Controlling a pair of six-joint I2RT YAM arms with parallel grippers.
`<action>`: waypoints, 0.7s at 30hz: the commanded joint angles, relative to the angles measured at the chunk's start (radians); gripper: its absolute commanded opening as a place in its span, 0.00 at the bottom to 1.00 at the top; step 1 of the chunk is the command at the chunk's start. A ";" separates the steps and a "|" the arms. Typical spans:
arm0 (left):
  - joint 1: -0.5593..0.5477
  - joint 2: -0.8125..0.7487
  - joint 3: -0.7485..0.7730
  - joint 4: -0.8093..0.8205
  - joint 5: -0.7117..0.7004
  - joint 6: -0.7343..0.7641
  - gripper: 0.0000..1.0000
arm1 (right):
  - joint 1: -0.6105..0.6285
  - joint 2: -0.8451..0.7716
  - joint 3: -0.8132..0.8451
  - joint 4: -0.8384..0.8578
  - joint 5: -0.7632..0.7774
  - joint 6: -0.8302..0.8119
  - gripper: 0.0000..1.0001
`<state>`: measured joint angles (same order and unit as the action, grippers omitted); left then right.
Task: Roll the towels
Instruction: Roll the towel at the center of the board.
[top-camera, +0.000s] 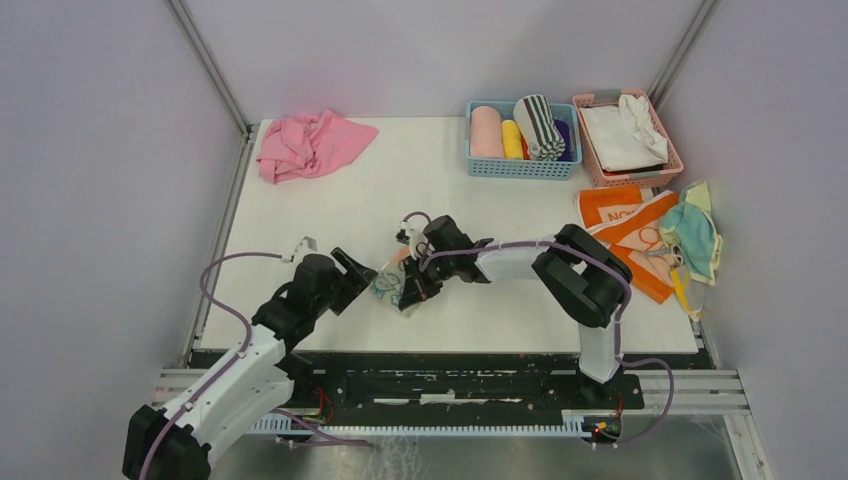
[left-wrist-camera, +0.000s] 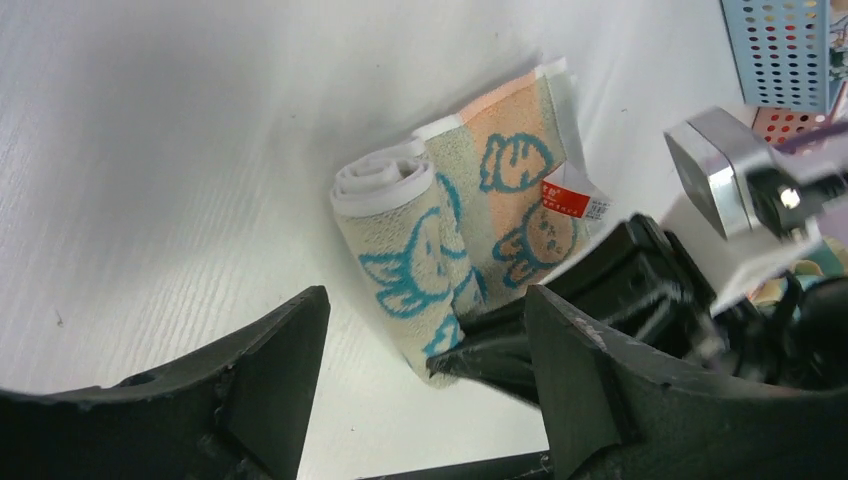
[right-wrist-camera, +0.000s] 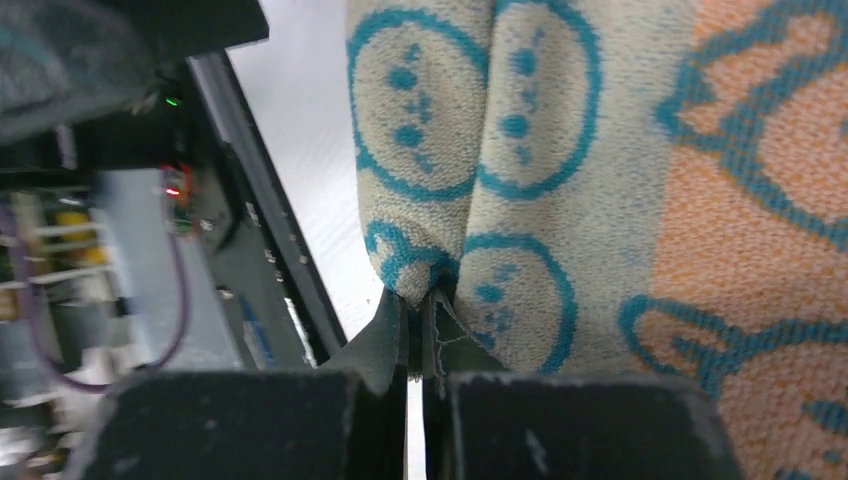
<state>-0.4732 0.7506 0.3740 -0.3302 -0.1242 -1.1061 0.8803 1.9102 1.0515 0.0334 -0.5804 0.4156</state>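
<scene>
The pale bunny-print cloth towel (left-wrist-camera: 400, 250), half rolled, lies well short of the blue plastic basket (top-camera: 520, 168); right fingers (right-wrist-camera: 380, 350) pinch its roll (keep it tight), left fingers (left-wrist-camera: 270, 360), released, should steady it

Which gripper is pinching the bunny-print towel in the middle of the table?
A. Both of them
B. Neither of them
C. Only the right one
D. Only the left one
C: the right gripper is shut on an edge of the partly rolled bunny-print towel, while the left gripper stands open and clamps nothing.
</scene>
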 joint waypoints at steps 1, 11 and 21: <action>0.003 -0.028 -0.033 -0.011 0.028 -0.001 0.79 | -0.077 0.090 -0.040 0.278 -0.297 0.298 0.00; 0.004 0.120 -0.022 0.159 0.058 0.030 0.76 | -0.190 0.294 -0.121 0.740 -0.392 0.745 0.01; 0.010 0.370 0.042 0.323 0.064 0.079 0.69 | -0.223 0.346 -0.147 0.615 -0.355 0.687 0.00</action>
<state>-0.4698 1.0557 0.3668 -0.1287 -0.0669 -1.0908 0.6781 2.2055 0.9333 0.7475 -0.9894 1.1213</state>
